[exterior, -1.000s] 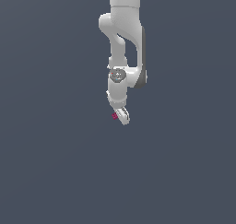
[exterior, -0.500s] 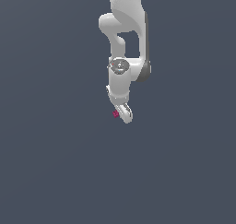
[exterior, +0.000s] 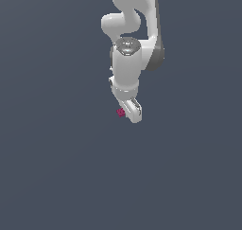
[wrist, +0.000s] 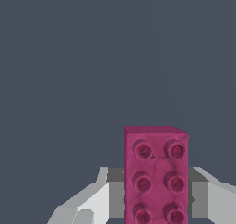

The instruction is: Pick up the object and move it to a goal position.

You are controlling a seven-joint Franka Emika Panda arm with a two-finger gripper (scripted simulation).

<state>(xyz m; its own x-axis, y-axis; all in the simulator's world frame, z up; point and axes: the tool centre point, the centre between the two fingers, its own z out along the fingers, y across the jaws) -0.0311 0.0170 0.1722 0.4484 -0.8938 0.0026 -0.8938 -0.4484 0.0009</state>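
Since a second before, the arm's wrist joint had swung round, so that its round grey cap now faced up near the elbow instead of sitting lower on the forearm, while the gripper [exterior: 127,110] and its load had risen slightly and stayed near the middle of the exterior view.

The white arm [exterior: 127,63] came down from the upper edge of that view, folded at a bulky grey-and-white joint, and ended in the gripper tilted toward the exterior view's right. The object [exterior: 121,112], a magenta-pink studded brick, showed as a small speck at the gripper's tip on the exterior view's left side, touching the white finger.

In the wrist view the object [wrist: 156,174] stood large between the two grey pads, its face carrying two columns of round studs, three rows visible. One pad [wrist: 116,191] pressed against one long side and the other pad met the opposite side, so the gripper [wrist: 156,195] was clamped on the brick. White finger [wrist: 94,202] bodies flanked the pads. Behind everything lay a plain dark blue-grey background, with no worktop edge distinguishable.
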